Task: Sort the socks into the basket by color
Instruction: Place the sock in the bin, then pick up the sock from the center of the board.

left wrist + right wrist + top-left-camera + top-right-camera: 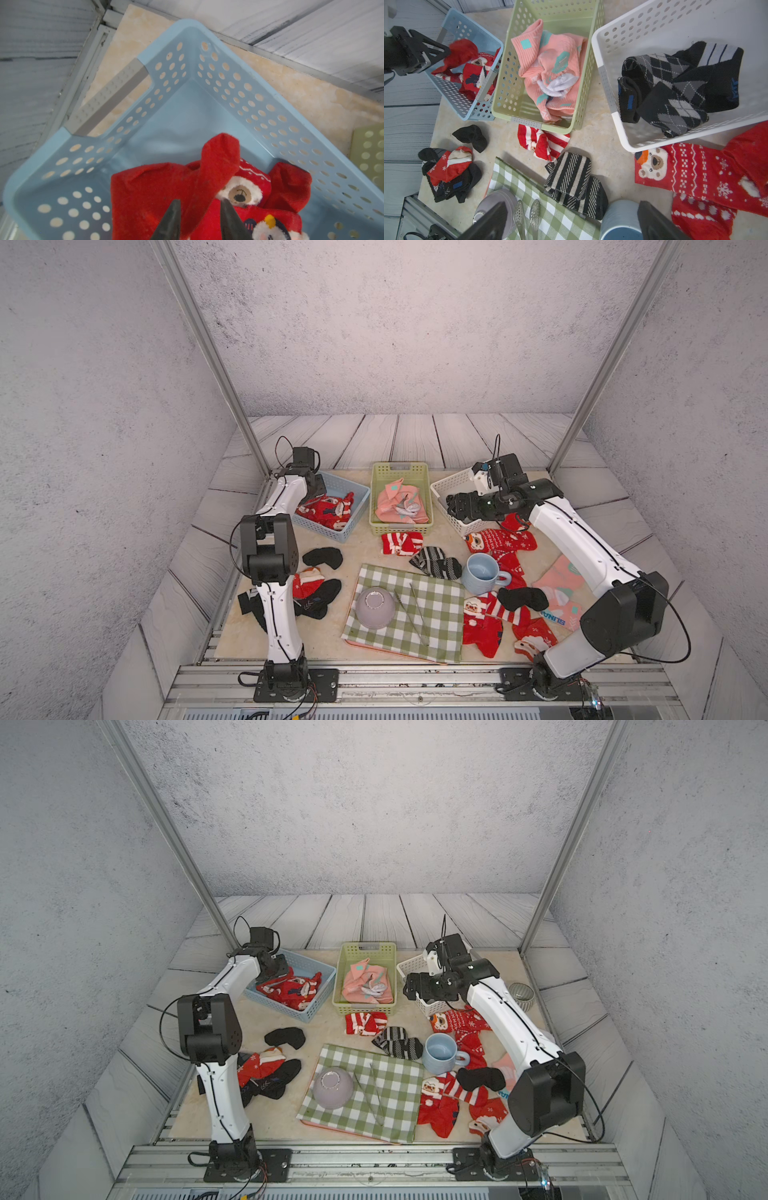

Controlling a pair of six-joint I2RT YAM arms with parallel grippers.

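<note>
1. The red sock lies in the blue basket on other red socks, with one fold standing up between the jaws of the left gripper. The jaws stand partly apart, and I cannot tell if they pinch the cloth or not. If the fabric catches on a fingertip, lifting the arm may pull the sock out.
2. A caught sock could also drag or tip this light basket.
3. The right gripper is wide open and empty, over the near rim of the white basket with the black socks. The bear sock touches that rim, so a reach for it may push the basket.
4. On the desk, a loose black sock lies on red striped ones. One grasp there may take two colours.
5. The cup stands between loose socks, and a low arm may knock it.
</note>
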